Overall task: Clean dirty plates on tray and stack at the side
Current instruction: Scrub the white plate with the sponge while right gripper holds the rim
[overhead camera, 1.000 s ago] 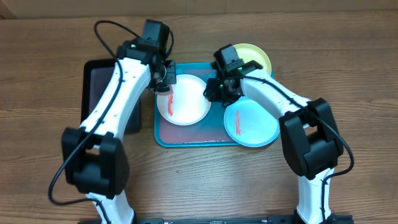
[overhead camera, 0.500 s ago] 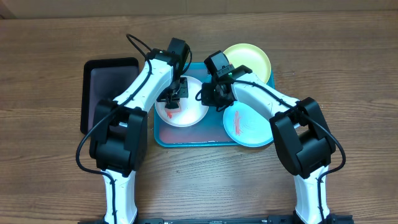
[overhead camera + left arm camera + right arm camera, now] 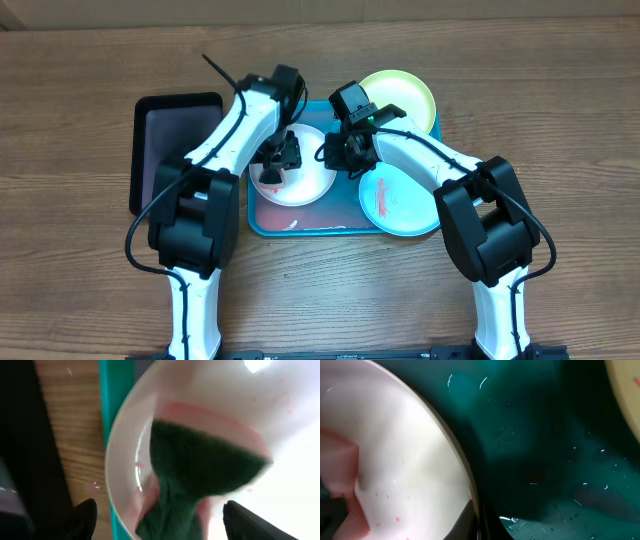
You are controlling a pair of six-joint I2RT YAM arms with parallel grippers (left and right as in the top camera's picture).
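While I watch the left wrist view, the left gripper (image 3: 165,522) is open at a dark green sponge (image 3: 200,460), which looks soft and floppy. It lies in the white plate (image 3: 300,485) over a pink smear. From overhead, the left gripper (image 3: 283,158) sits on the left half of the white plate (image 3: 312,180).

The right gripper (image 3: 340,155) is at that plate's right rim. Its wrist camera shows the rim edge and wet tray floor, and its jaws are shut.

I judge the plates to be light, stiff plastic, slick where wet, and likely to skid under scrubbing. The raised rim is the place to take hold, with the centre left free for wiping.

All three plates are in or on the turquoise tray (image 3: 300,224). The white one is at the left, the light blue plate (image 3: 400,200) at the right and the light green plate (image 3: 400,92) overhangs the far right corner. A black tray (image 3: 165,130) lies to the left on the wooden table (image 3: 80,250).

A second ago the left gripper was at the white plate's upper left rim, and a long red streak showed down its left side. Now the gripper is further in, and that streak no longer shows.
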